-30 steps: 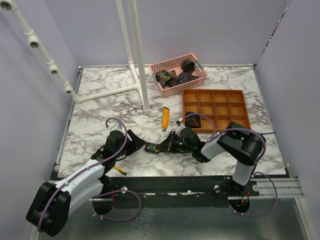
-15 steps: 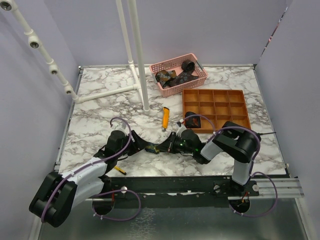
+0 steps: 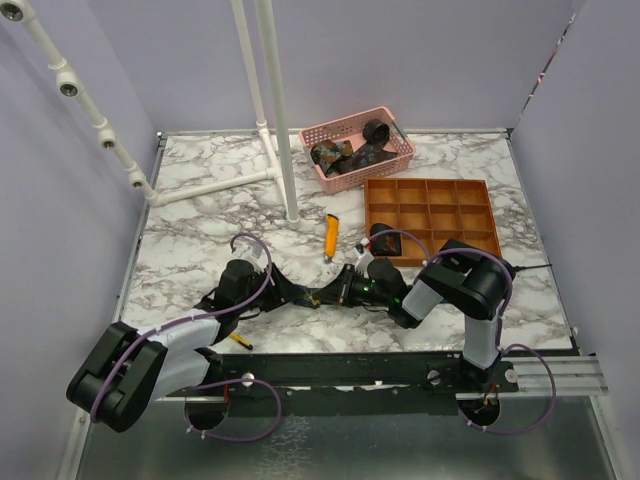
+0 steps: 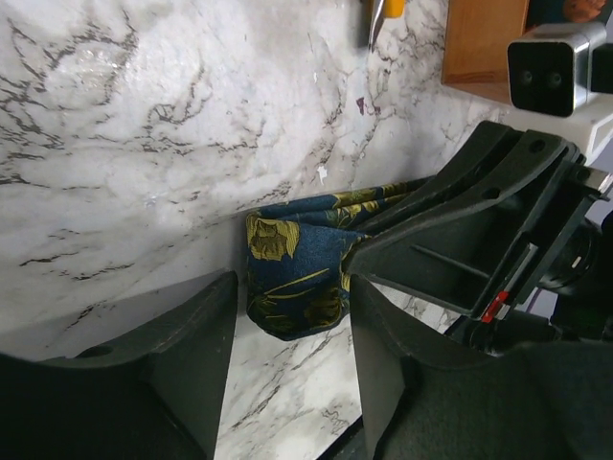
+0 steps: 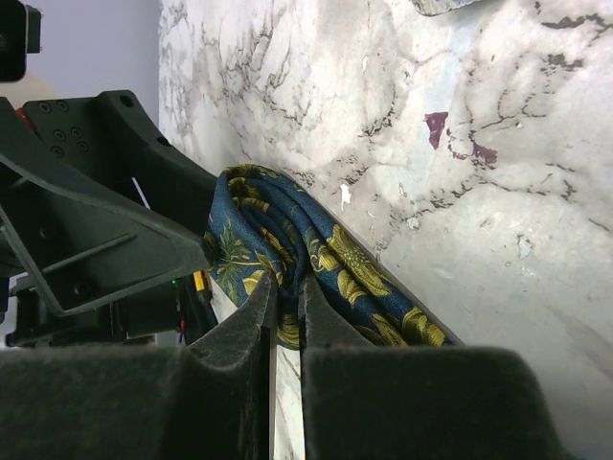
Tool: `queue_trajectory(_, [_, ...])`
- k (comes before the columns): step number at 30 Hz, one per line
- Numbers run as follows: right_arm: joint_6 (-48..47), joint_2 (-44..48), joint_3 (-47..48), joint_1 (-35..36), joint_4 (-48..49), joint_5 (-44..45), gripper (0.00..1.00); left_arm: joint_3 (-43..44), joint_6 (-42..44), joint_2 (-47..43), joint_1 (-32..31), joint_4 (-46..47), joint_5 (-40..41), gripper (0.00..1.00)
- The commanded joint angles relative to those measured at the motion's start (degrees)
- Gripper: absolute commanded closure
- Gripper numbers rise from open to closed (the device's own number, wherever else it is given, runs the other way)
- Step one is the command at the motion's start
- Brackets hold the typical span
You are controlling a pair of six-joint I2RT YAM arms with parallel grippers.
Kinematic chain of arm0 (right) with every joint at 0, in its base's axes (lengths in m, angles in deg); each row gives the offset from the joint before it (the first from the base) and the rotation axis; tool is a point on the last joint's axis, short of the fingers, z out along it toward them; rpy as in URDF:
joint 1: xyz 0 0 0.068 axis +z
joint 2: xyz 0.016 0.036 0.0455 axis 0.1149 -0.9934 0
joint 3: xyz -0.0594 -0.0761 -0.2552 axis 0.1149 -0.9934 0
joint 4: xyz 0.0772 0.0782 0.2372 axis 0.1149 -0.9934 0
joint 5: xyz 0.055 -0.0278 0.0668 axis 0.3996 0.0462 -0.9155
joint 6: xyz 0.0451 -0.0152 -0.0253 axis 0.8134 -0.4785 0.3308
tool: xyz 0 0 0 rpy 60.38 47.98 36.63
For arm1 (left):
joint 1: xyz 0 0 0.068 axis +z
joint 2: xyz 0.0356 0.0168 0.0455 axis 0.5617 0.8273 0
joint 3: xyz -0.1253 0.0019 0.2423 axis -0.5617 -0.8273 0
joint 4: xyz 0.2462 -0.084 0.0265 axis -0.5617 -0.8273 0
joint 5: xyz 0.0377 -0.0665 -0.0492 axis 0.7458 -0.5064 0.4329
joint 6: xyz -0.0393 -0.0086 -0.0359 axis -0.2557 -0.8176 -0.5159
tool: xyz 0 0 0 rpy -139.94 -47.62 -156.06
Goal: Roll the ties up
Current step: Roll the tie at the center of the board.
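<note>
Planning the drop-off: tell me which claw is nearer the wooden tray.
Right. The right claw, shut on the tie, sits just off the near-left corner of the tray. The left claw is farther left, open around the tie's other end.

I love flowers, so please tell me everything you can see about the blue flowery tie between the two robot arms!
The tie is dark blue, soft-looking cloth printed with yellow-green flowers and leaves. It is not a neat roll: it lies folded and bunched into a small wrinkly bundle on the marble table. The right pincer is shut on its folds, pinching the cloth. The left pincer is open, with one finger on each side of the bundle's rounded end.
</note>
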Motion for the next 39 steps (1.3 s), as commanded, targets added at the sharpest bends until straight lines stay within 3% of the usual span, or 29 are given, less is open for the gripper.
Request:
queue_trajectory(1, [-2.62,-2.81,-1.42,-0.97,-2.81,-3.7,1.0,-0.21,0.44,1.72,-0.79,1.58,-3.47,0.52])
queue_trajectory(10, [-4.33,-4.11,0.84,-1.14,-3.73,-8.38,1.0,0.08,-0.32,3.28,-1.88,3.43,-4.19,0.68])
queue_trajectory(14, [-4.6,-3.62,1.73,-1.12,-5.3,-9.05,0.99,0.53,-0.55,3.32,-2.58,3.38,-3.72,0.84])
queue_trajectory(16, [-4.73,-2.13,2.22,-1.13,-8.68,-8.81,0.93,0.96,-0.81,2.96,-2.95,2.53,-2.61,0.93])
queue_trajectory(18, [-5.17,0.49,2.66,-1.12,-13.35,-7.56,0.77,2.09,-0.41,2.24,-3.38,-0.83,-0.26,1.0])
queue_trajectory(25, [-7.94,12.3,5.03,-1.16,-35.2,0.23,0.43,7.62,0.2,-2.86,-6.11,-17.45,12.47,1.0])
queue_trajectory(33, [-12.05,25.91,5.53,-1.15,-55.96,11.95,0.39,14.83,-2.83,-5.66,-11.59,-36.79,30.7,1.0])
queue_trajectory(39, [-13.08,33.69,0.75,-1.13,-59.03,13.65,0.39,22.52,-7.59,-1.41,-18.51,-50.63,44.14,1.0])
